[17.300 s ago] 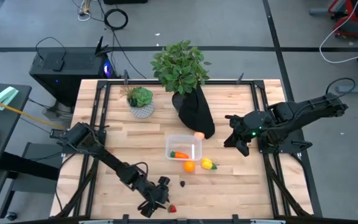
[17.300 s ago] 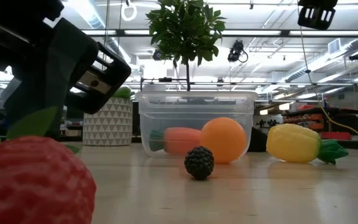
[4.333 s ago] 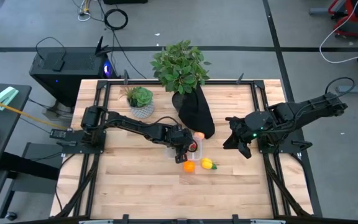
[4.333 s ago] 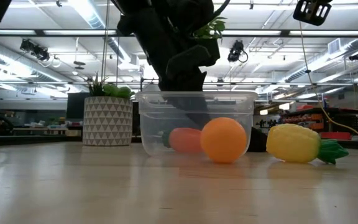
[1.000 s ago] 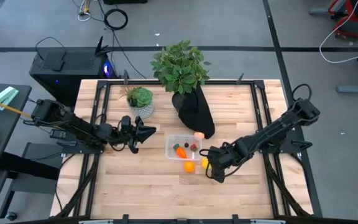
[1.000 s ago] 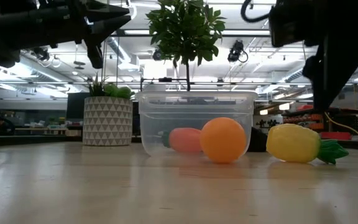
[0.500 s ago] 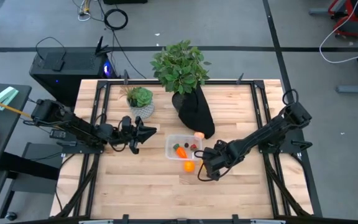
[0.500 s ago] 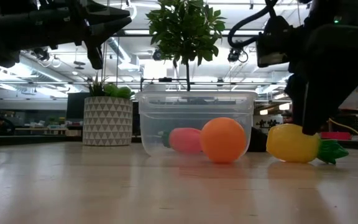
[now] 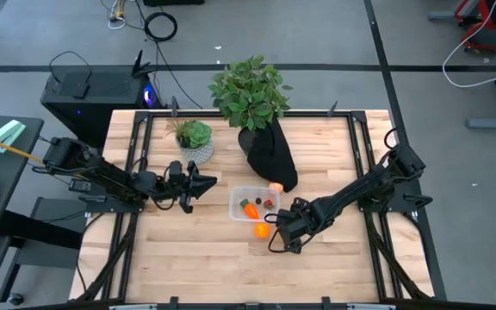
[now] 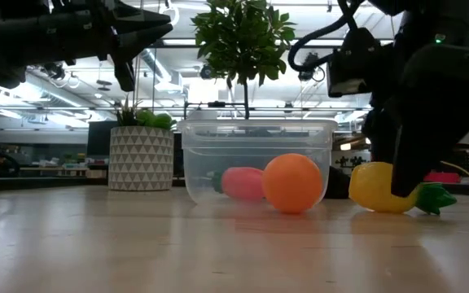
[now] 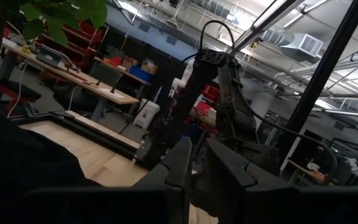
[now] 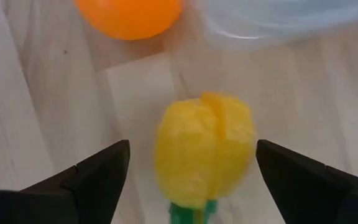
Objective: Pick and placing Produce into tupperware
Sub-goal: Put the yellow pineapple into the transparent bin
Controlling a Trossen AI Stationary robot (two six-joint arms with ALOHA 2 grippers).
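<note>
The clear tupperware [image 9: 255, 204] stands mid-table and holds a carrot, a strawberry and a tiny dark piece. An orange [image 9: 262, 230] rests on the wood at its near side, and a peach ball [image 9: 275, 187] at its far right corner. The yellow piece [image 12: 204, 149] lies on the table to the right of the orange. My right gripper [image 12: 192, 144] is open above it, pointing down, one finger on each side with a gap to the fruit. In the low view a finger [image 10: 405, 155] stands in front of the yellow piece [image 10: 374, 187]. My left gripper [image 9: 200, 182] waits shut, above the table's left part.
A small plant in a white patterned pot [image 9: 196, 145] stands at the far left. A taller leafy plant [image 9: 250, 90] in a black pot [image 9: 271, 157] stands just behind the tupperware. Dark frame rails [image 9: 374, 226] run along both sides. Bare wood lies toward the near edge.
My right gripper has gone toward the table's left edge and down, from beside the yellow piece to straddling it, its fingers opening wide on the way. The yellow piece, the orange and the tupperware have stayed in place.
</note>
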